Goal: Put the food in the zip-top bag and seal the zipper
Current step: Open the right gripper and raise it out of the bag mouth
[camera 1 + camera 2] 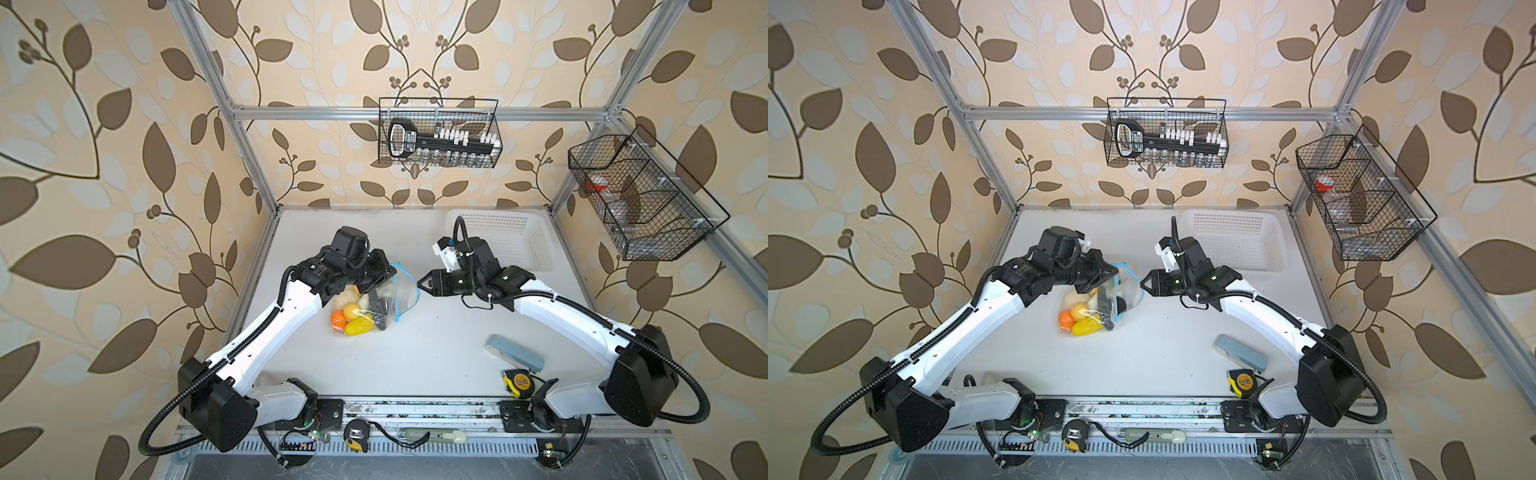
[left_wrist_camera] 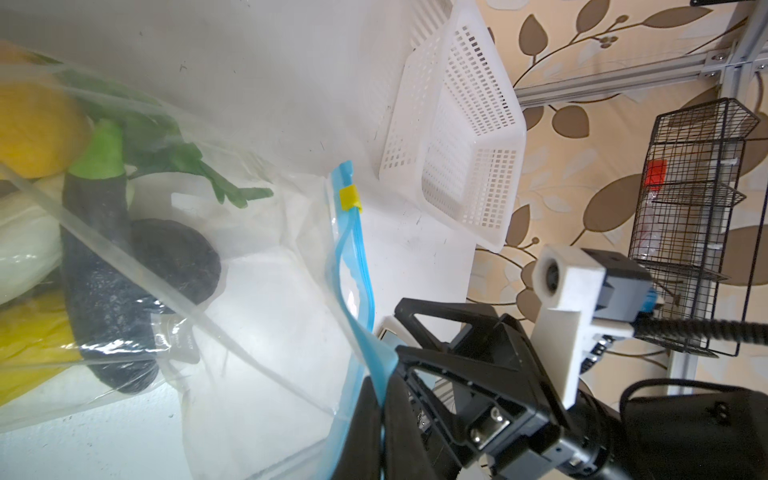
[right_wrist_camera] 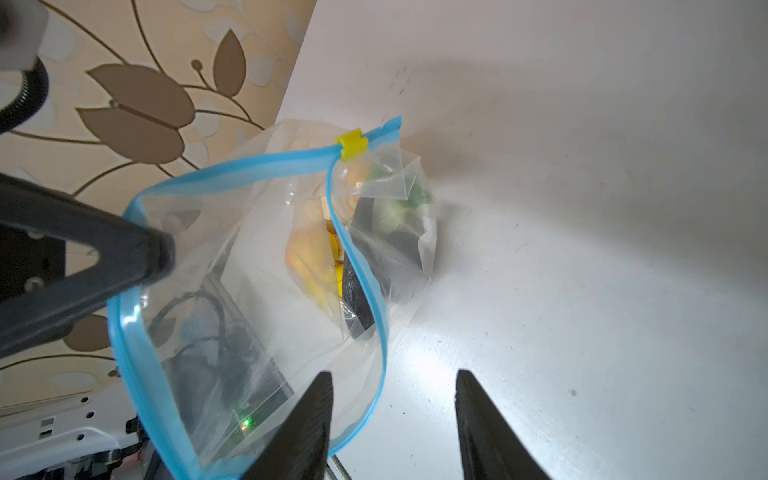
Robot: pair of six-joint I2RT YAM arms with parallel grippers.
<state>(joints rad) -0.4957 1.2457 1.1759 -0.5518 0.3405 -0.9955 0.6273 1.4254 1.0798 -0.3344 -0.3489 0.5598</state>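
Left wrist — grey printed tag [image 2: 176,340] in zip-top bag [image 2: 270,311], lettering unreadable

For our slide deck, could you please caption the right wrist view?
The left gripper pinches the open zipper of the zip-top bag holding the food; the right gripper hovers open near its rim.

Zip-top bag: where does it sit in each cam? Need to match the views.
Both top views: zip-top bag is left of centre on the table, under the left arm's wrist.
Left wrist: fills the left half, food inside.
Right wrist: centre-left, mouth gaping toward the camera.
Shared landmark: the left claw pinching the blue zipper, seen in all four.
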